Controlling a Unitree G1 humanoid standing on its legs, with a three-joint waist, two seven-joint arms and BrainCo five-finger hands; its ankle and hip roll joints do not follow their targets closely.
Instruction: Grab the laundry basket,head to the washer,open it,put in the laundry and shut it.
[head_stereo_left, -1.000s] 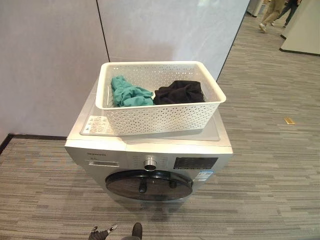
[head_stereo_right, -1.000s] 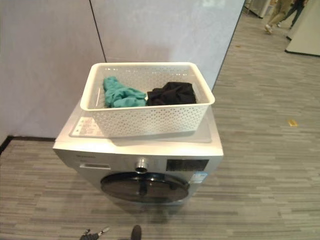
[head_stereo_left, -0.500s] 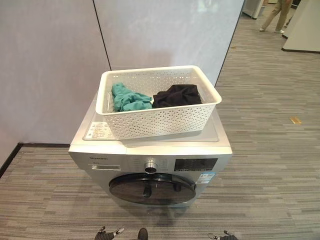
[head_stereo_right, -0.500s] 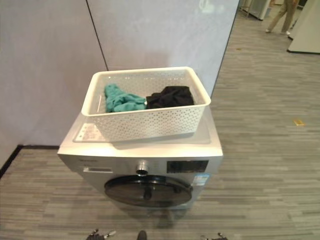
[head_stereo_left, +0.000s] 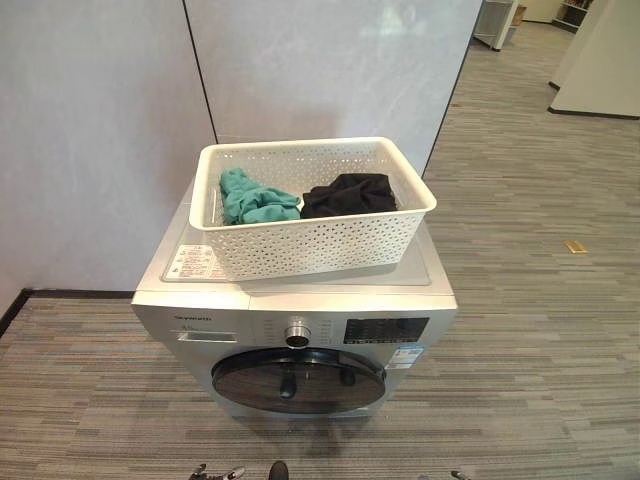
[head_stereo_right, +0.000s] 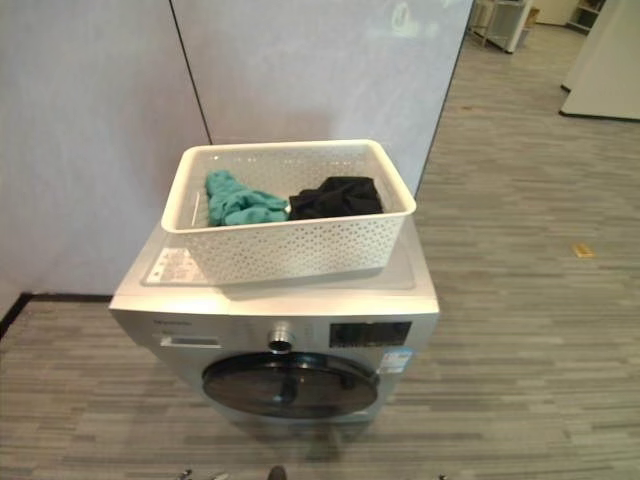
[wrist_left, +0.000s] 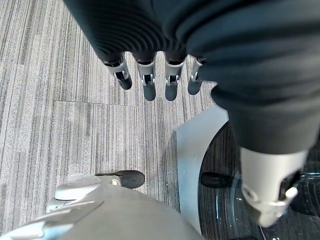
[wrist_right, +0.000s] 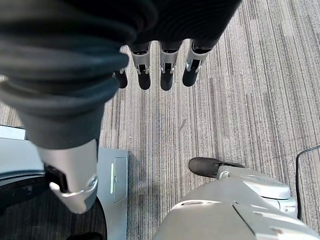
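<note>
A white perforated laundry basket stands on top of the silver washer. In it lie a teal garment on the left and a black garment on the right. The washer's dark round door is shut. My left hand hangs low beside the washer's front with its fingers straight and nothing in them. My right hand hangs the same way over the floor on the other side, holding nothing. Both hands are well below the basket and apart from it.
Grey wall panels stand right behind the washer. Striped grey floor stretches away to the right, with a small yellow scrap lying on it. A white partition stands at the far right.
The camera has moved, so washer and basket sit slightly differently in view. My fingertips have sunk lower at the bottom edge. The walking people at the far right have left the view.
</note>
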